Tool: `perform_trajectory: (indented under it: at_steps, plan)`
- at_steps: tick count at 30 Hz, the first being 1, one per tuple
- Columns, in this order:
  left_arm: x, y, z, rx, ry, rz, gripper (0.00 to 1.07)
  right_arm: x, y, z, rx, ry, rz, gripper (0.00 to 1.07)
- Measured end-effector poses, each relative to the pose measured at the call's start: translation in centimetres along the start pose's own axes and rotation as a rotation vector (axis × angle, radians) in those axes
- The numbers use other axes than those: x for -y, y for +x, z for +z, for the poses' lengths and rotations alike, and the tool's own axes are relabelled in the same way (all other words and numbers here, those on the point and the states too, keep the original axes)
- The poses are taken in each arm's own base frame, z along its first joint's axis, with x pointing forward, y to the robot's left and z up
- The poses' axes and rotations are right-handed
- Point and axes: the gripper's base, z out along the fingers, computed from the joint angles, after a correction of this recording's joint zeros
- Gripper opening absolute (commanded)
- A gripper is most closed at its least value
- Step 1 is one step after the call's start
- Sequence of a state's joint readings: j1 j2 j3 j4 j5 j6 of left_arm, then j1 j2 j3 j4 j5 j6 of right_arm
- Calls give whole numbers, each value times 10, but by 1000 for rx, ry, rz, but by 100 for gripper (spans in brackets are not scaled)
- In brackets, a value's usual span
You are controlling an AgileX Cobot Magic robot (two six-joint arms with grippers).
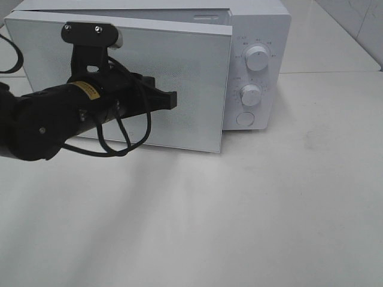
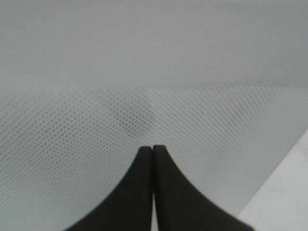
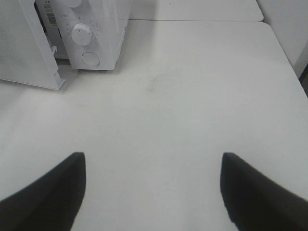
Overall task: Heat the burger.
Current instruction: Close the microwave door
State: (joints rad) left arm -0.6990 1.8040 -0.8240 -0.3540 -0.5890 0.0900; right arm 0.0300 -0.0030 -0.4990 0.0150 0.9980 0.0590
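Note:
The burger is out of view in all three frames. A white microwave stands at the back of the table, its dotted door swung partly out from the body. My left gripper is shut, and its tips point at the door's outer face at about mid-height. The left wrist view shows the two black fingers pressed together right up against the dotted door, with nothing between them. My right gripper is open and empty above bare table, away from the microwave.
Two round knobs and a round button sit on the microwave's right panel. The door's free edge juts forward over the white table. A black cable loops below the left arm.

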Motion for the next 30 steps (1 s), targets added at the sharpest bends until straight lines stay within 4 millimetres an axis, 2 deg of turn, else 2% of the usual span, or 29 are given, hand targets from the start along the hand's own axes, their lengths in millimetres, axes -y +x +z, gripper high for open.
perform_trajectory:
  at_steps: [9,16,23,30]
  plan:
    - [5,-10,25,10,-20,-13,0,0,0,0,0,0,0,75]
    - [7,-9,39,-8,-36,-25,0,0,0,0,0,0,0,75]
    - [16,-2,54,-74,-25,-10,0,0,0,0,0,0,0,75]
    - [21,-6,66,-98,-38,-15,0,0,0,0,0,0,0,75]
